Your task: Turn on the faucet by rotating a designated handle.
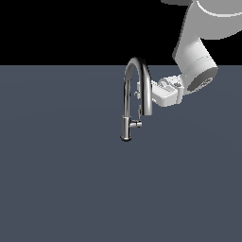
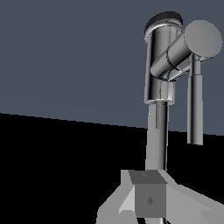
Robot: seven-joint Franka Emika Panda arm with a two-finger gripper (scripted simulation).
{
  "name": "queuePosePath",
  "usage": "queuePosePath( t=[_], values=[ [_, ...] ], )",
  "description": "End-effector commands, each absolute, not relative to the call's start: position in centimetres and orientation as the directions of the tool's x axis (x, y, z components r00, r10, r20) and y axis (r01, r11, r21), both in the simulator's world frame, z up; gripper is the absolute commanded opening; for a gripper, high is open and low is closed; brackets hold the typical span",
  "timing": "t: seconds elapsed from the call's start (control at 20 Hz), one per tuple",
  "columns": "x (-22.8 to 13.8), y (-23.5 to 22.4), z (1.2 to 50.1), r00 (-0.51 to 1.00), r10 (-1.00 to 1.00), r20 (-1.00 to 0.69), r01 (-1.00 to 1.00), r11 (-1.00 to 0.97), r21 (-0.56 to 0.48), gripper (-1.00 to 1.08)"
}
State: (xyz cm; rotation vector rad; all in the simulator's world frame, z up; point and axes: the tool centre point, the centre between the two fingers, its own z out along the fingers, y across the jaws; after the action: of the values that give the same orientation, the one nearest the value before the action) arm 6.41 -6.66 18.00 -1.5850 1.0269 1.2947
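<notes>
On grey floor (image 1: 56, 179): 1 faucet (image 1: 126, 90), 1 handle (image 1: 137, 125)

The end effector (image 1: 142, 94) sits partly behind the faucet (image 1: 136, 97), so its fingertips can't be made out. The arm (image 1: 196, 47) runs off the exterior view's top edge. The handle (image 1: 136, 125) shows too small for detail in the exterior view, but large and clear in the wrist view.

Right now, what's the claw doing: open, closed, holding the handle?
Claw: behind the faucet spout, well above the handle, not holding it. Open or closed cannot be told.
</notes>
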Motion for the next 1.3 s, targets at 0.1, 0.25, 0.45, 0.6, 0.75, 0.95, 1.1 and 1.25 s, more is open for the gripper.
queuePosePath(
  t=[0.1, 0.25, 0.45, 0.6, 0.75, 0.95, 1.1, 1.25],
  values=[
    [6.7, -6.5, 15.3, 0.065, -0.043, -0.997, -0.962, -0.268, -0.051, -1.00],
    [6.8, -6.4, 14.0, 0.032, -0.019, -0.999, -0.970, -0.241, -0.026, -1.00],
    [6.7, -6.2, 13.0, 0.007, -0.001, -1.000, -0.975, -0.221, -0.006, -1.00],
    [6.7, -6.2, 12.8, 0.003, 0.001, -1.000, -0.976, -0.219, -0.004, -1.00],
    [6.7, -6.2, 12.8, 0.003, 0.001, -1.000, -0.976, -0.219, -0.003, -1.00],
    [6.1, -6.4, 13.0, 0.003, 0.001, -1.000, -0.976, -0.219, -0.003, -1.00],
    [5.5, -6.5, 13.1, 0.003, 0.001, -1.000, -0.976, -0.219, -0.003, -1.00],
    [5.0, -6.6, 13.2, 0.003, 0.001, -1.000, -0.976, -0.219, -0.003, -1.00]
  ],
)
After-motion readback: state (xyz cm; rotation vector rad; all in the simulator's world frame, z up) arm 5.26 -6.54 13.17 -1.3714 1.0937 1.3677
